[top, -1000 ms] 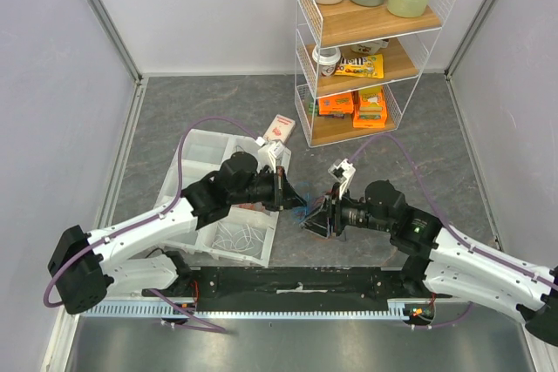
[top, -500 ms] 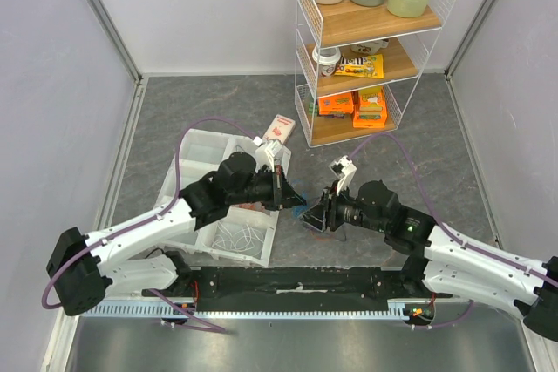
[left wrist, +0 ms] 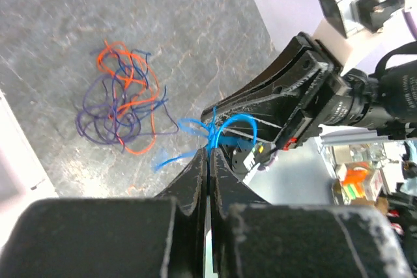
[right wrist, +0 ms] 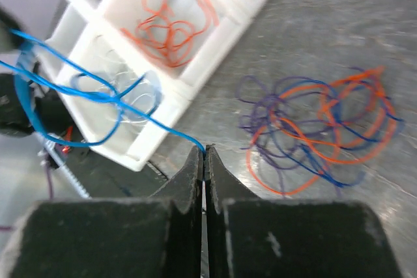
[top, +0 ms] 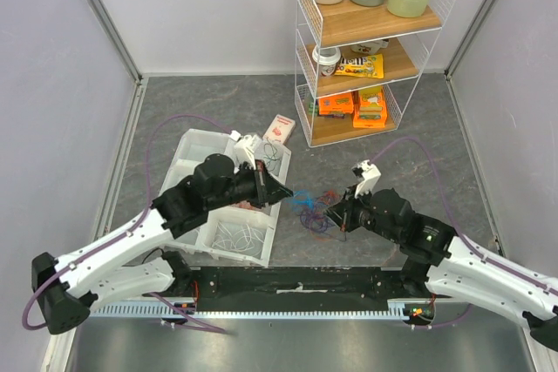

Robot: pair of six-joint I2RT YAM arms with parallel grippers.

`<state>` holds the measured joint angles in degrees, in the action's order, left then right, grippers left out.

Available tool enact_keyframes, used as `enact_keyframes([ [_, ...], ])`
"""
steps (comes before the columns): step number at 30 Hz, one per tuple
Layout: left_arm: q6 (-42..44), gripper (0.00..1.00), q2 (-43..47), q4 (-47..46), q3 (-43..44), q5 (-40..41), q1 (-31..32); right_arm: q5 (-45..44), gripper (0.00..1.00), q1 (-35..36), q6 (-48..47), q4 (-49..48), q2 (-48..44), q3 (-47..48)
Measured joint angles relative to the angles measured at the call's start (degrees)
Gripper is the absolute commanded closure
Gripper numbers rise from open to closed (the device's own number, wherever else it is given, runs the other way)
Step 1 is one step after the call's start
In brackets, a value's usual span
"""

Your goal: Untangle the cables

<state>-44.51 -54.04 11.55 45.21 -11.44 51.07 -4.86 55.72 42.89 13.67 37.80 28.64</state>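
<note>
Blue cable, pinched by left tool and right tool, both pressed together on it; orange-and-purple cable tangle loose on worktop.

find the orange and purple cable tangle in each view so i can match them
top external: tangle at centre, right of the white tray
left wrist: tangle upper left, left of the blue cable
right wrist: tangle right of centre
shared landmark: the tray, left of the tangle in top and right wrist views
</note>
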Motion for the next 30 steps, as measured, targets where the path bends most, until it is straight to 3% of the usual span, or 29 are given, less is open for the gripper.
enact_keyframes([
  [11,5.5,0.98,5.8,8.0,3.1,7.7,0.5,-14.6,1.0,1.1,6.1,9.6,-7.9,4.4],
  [17,10.2,0.98,16.1,12.1,4.7,17.1,-0.2,-29.3,1.0,0.0,10.8,23.8,-8.5,5.2],
  [23,12.4,0.97,23.0,11.7,6.0,20.8,-0.2,-31.3,1.0,0.0,8.6,25.0,-8.3,5.1],
  [25,12.6,0.82,21.6,11.5,6.0,18.9,-0.2,-29.1,1.0,0.0,6.0,23.1,-8.1,5.1],
  [26,12.8,0.68,20.2,11.1,5.9,17.2,-0.2,-27.8,1.0,0.0,4.7,22.2,-8.1,5.1],
  [28,13.2,0.5,16.9,9.2,5.2,13.3,-0.3,-24.7,1.0,0.0,2.1,20.5,-8.1,5.1],
  [30,13.3,0.4,14.3,6.3,3.1,9.6,-0.3,-19.8,1.0,0.0,-0.7,19.1,-8.1,5.3],
])
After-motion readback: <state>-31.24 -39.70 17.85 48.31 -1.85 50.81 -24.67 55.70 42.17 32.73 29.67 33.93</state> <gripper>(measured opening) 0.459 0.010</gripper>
